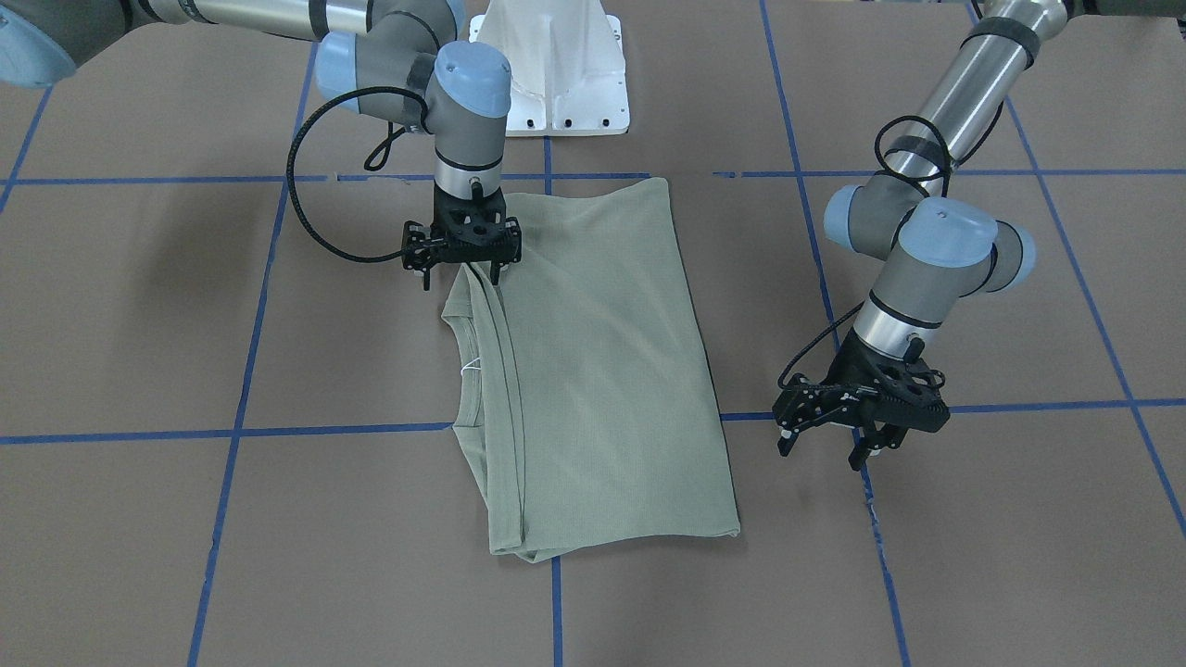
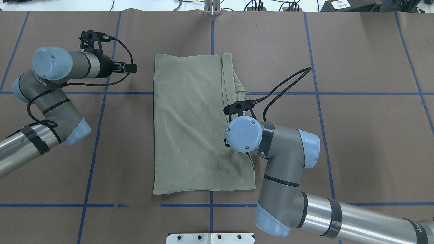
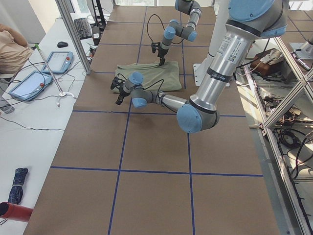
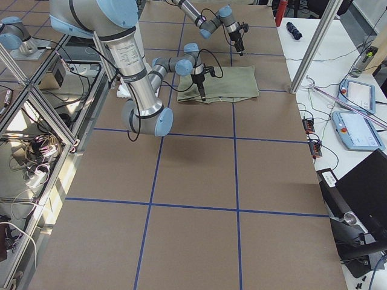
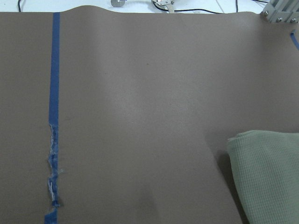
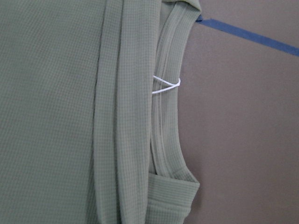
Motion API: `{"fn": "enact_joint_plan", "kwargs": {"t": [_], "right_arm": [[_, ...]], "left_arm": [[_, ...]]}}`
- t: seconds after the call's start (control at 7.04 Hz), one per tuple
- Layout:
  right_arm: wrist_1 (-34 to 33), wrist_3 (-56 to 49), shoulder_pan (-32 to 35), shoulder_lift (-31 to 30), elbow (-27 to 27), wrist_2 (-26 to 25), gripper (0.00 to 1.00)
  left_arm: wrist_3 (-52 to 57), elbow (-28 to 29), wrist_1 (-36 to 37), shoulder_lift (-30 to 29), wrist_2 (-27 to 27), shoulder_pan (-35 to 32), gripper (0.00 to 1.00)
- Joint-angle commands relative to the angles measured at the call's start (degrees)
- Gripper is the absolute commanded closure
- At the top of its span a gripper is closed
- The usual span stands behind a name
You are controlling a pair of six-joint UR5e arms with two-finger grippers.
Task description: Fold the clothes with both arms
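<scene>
The pale green shirt [image 1: 602, 371] lies folded into a long rectangle on the brown table, and it also shows in the overhead view [image 2: 190, 128]. Its ribbed collar [image 6: 168, 121] with a white string loop [image 6: 166, 84] sticks out on my right arm's side. My right gripper [image 1: 461, 276] points straight down at the shirt's collar-side edge. It is open, with one finger over the cloth and one over bare table. My left gripper [image 1: 825, 449] is open and empty, hovering beside the opposite long edge. The left wrist view shows a shirt corner [image 5: 271, 177].
The white pedestal base [image 1: 556, 74] stands at the table's robot side. Blue tape lines [image 1: 232, 433] cross the brown table. A side bench with tablets [image 3: 29, 83] and a slanted metal post [image 3: 73, 39] stand past the table's far edge.
</scene>
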Motion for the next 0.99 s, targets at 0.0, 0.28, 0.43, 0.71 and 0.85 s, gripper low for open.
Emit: {"fn": "enact_joint_plan", "kwargs": {"t": [0.0,0.28,0.43,0.71,0.85], "right_arm": [[-0.1,-2.6,3.1,-1.6,-1.8,0.1,0.0],[0.3,-6.5,7.4,-4.2,-1.5,0.8,0.0],[0.9,-5.7,8.6,-3.4,-1.5,2.5,0.0],[2.6,-2.0,7.6,2.1,-2.2,3.5,0.0],[3.9,0.8,4.5,3.1,-2.4,3.7,0.0]], "left_arm": [[0.0,0.0,-0.1,0.0,0.0,0.0,0.0],[-0.1,-0.2,-0.1,0.3,0.0,0.1,0.0],[-0.1,-0.2,-0.1,0.4,0.0,0.2,0.0],[-0.2,-0.3,-0.1,0.4,0.0,0.3,0.0],[-0.2,-0.2,-0.1,0.4,0.0,0.4,0.0]]}}
